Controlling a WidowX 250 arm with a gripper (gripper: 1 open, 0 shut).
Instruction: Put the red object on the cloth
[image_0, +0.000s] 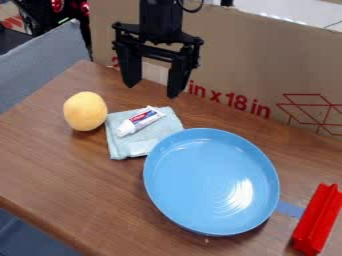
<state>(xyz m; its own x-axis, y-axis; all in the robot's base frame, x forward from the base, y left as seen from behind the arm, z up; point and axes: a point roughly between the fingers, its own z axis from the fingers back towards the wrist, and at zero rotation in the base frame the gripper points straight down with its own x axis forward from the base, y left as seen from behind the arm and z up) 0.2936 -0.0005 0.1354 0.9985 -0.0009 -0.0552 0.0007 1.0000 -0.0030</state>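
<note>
The red object (317, 218), a bright red ridged bar, lies at the table's front right edge, just right of the big blue plate. The cloth (131, 140), a small pale blue-green folded square, lies left of the plate with a white toothpaste tube resting on its upper part. My gripper (155, 80) hangs at the back of the table, above and behind the cloth, its two black fingers (131, 68) spread apart and open with nothing between them. It is far from the red object.
A round blue plate (211, 180) fills the middle right. A white toothpaste tube with red on its label lies on the cloth. A yellow-orange ball-shaped fruit (84, 110) sits left. A cardboard box (254, 70) forms a wall behind.
</note>
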